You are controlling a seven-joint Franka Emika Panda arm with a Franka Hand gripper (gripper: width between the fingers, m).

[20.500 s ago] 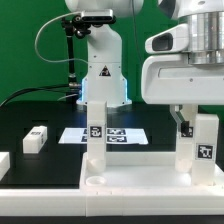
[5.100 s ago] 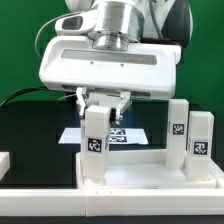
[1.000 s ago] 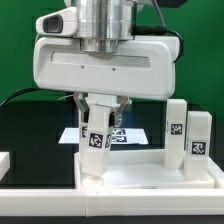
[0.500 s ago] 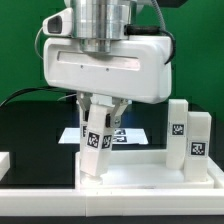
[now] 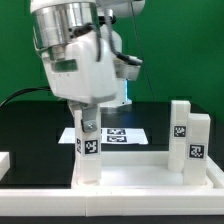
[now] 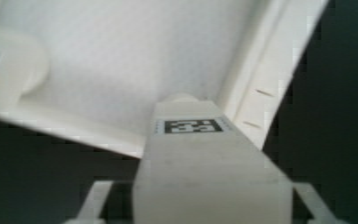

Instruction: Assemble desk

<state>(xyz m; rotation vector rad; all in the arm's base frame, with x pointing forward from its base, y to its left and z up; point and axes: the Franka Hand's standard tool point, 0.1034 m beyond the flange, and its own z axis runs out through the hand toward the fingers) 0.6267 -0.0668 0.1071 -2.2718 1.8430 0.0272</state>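
You see the gripper (image 5: 87,118) clamped on a white square leg (image 5: 88,150), which stands upright at the near corner of the desk panel (image 5: 140,172) on the exterior view's left, its lower end at the panel's rim. The panel lies flat on the black table (image 5: 30,130). Two more legs (image 5: 186,140) stand at the panel's two corners on the exterior view's right. The marker board (image 5: 125,135) lies farther back. In the wrist view the held leg (image 6: 197,160) points down toward the panel (image 6: 140,70).
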